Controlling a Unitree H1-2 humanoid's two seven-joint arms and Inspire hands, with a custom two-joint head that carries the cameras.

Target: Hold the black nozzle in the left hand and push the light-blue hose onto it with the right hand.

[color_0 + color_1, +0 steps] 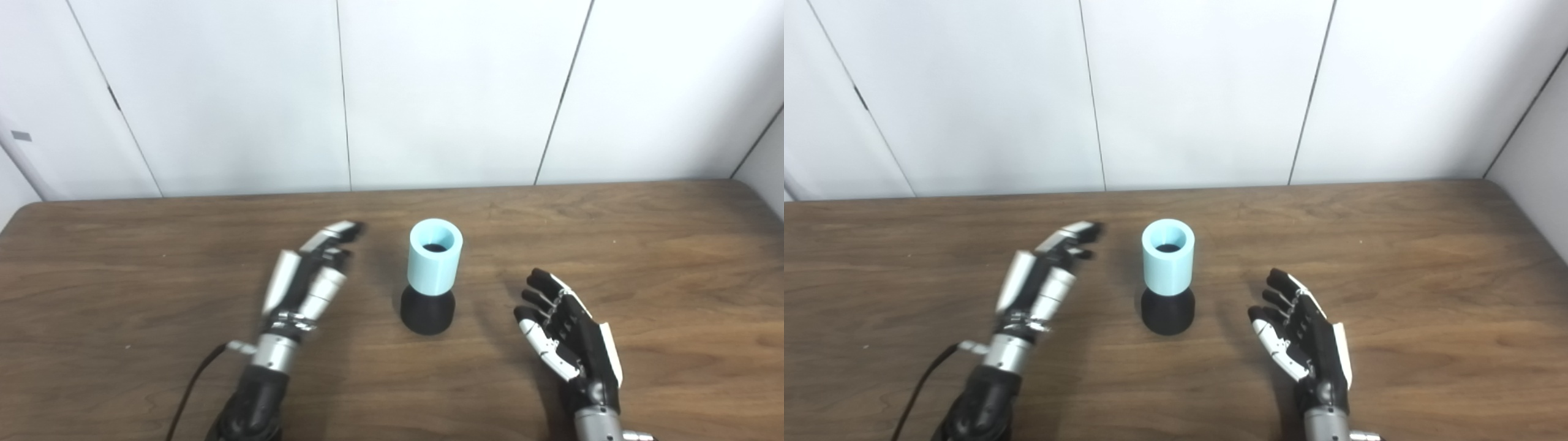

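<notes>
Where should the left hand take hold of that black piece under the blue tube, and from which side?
Probably around the wide flared base of the black nozzle, coming in from its left, where the open left hand already waits. The nozzle stands upright on the table with the light-blue hose sitting on its top, so only the base is exposed, and fingers can wrap it sideways.

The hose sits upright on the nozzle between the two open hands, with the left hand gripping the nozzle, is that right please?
Not quite: the left hand grips nothing. In the left eye view it is open beside the nozzle, apart from it. The hose does sit upright on it, and the right hand is open.
</notes>
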